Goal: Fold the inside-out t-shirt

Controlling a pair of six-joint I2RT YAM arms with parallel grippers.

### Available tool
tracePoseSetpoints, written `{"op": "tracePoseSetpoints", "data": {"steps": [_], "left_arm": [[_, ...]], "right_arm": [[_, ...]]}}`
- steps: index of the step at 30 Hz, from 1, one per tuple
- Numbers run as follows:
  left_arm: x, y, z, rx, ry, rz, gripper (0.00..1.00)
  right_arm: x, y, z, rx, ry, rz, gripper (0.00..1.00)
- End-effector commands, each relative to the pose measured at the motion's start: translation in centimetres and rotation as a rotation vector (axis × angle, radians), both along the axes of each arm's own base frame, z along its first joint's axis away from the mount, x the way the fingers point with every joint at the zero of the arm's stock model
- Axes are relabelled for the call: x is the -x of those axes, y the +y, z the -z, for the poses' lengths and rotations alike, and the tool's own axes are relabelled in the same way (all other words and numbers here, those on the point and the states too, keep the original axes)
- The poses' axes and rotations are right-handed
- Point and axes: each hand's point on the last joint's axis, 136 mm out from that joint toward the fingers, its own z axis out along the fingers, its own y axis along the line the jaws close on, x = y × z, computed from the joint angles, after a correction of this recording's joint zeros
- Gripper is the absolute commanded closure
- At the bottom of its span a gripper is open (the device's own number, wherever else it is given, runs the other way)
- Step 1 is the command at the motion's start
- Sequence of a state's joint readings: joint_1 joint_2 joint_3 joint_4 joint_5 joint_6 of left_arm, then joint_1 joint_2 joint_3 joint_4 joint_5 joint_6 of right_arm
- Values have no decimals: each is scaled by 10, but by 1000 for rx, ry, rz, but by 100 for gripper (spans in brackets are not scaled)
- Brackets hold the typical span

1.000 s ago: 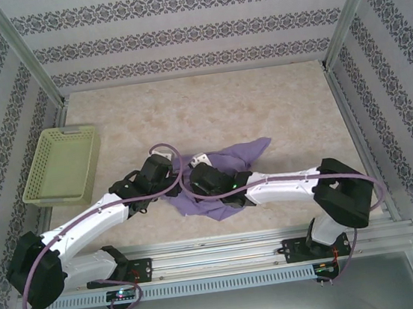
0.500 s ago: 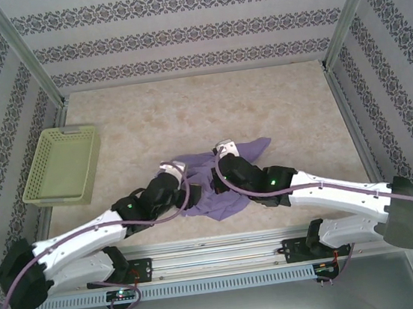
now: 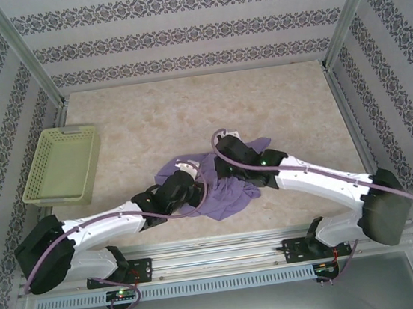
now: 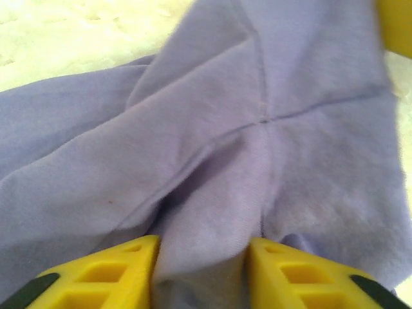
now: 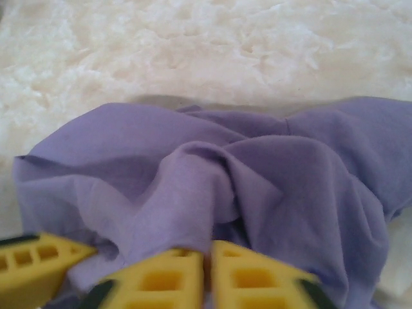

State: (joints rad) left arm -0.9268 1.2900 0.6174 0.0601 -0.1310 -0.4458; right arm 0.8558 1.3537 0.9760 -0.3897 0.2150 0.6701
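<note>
My left gripper [image 4: 203, 251] is closed on a raised ridge of the inside-out t-shirt [image 3: 230, 195]. On its wrist camera the lavender cloth fills the gap between the two yellow fingers [image 4: 103, 273] and touches both inner faces, so the jaws stand partway apart with fabric pinched between them. From overhead I see that gripper low over the left part of the shirt. The shirt lies crumpled on the table [image 3: 185, 104] near the front edge, about midway across and well apart from the yellow-green basket [image 3: 61, 165] at the far left. The left wrist camera gives me detail the overhead one cannot: stitched seams [image 4: 264, 119] meeting in a cross just ahead of the fingers. It also shows a yellow shape [image 4: 394, 26] cut off at the upper right corner, which I cannot identify for sure. Moving right, my right gripper [image 5: 207, 254] sits just right of the middle of the shirt, its fingers nearly together with barely a slit between them. A fold runs right down to the tips, but I cannot tell whether any cloth is nipped there. A yellow block [image 5: 38, 267] is cut off at the lower left of that view, and I can't say what it belongs to. Overhead, both arms cover the middle of the shirt, so I cannot make out collar or sleeves.
</note>
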Motion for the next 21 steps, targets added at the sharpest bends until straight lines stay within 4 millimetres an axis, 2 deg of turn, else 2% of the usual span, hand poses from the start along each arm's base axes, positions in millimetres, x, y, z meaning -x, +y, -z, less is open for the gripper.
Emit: {"op": "tracePoseSetpoints", "data": {"steps": [1, 6, 9, 12, 17, 21], "left_arm": [[-8, -4, -1, 55, 3, -22, 70], [-16, 5, 6, 78, 38, -59, 78], [-17, 7, 8, 82, 43, -65, 79], [-19, 6, 10, 82, 50, -65, 80], [-18, 2, 9, 90, 59, -50, 81], [-18, 0, 7, 98, 59, -43, 81]], "right_arm": [[-8, 13, -19, -39, -15, -32, 70], [12, 1, -16, -87, -61, -95, 59], [28, 1, -9, -157, -62, -145, 58], [37, 7, 7, -204, -39, -170, 59], [36, 22, 20, -176, -32, -203, 60], [26, 31, 27, -138, -21, -196, 64]]}}
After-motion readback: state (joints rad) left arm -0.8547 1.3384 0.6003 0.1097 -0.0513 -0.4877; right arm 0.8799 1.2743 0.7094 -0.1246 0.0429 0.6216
